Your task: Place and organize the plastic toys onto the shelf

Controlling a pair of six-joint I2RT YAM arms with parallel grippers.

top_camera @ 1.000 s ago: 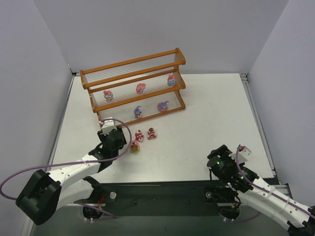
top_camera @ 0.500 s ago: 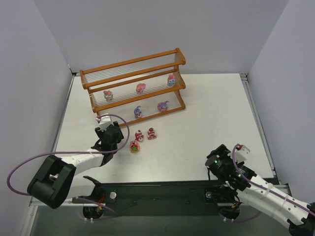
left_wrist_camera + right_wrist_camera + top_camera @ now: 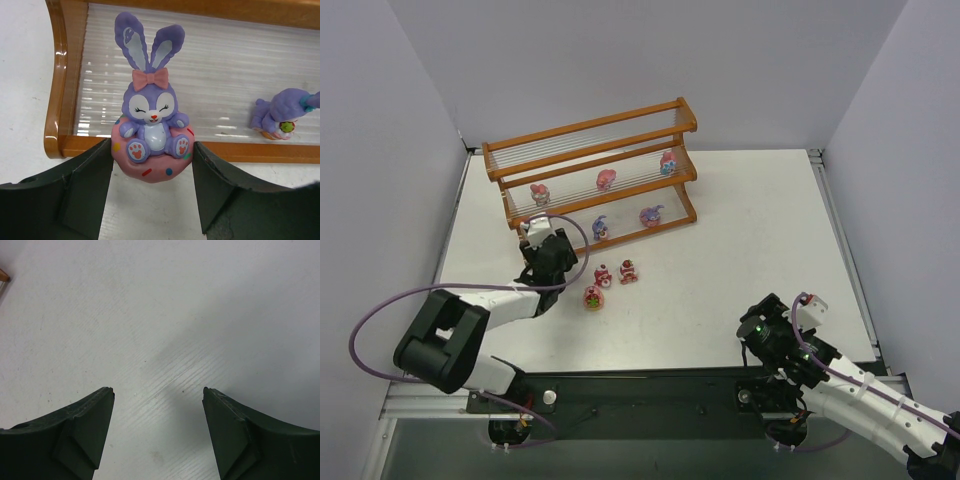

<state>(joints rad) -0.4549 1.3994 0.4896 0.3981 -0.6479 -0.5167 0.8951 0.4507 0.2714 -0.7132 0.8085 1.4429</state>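
The left claw (image 3: 152,167) is clamped on the pink round base of the purple plastic bunny toy (image 3: 150,112), just in front of the bottom tier's left end of the orange-brown wooden stepped shelf (image 3: 59,75). I judge the base sits low against the front rail (image 3: 240,152), so pushing straight in could snag it and tip the bunny. The right claw (image 3: 157,400) hangs apart, empty, over the white tabletop (image 3: 150,300).
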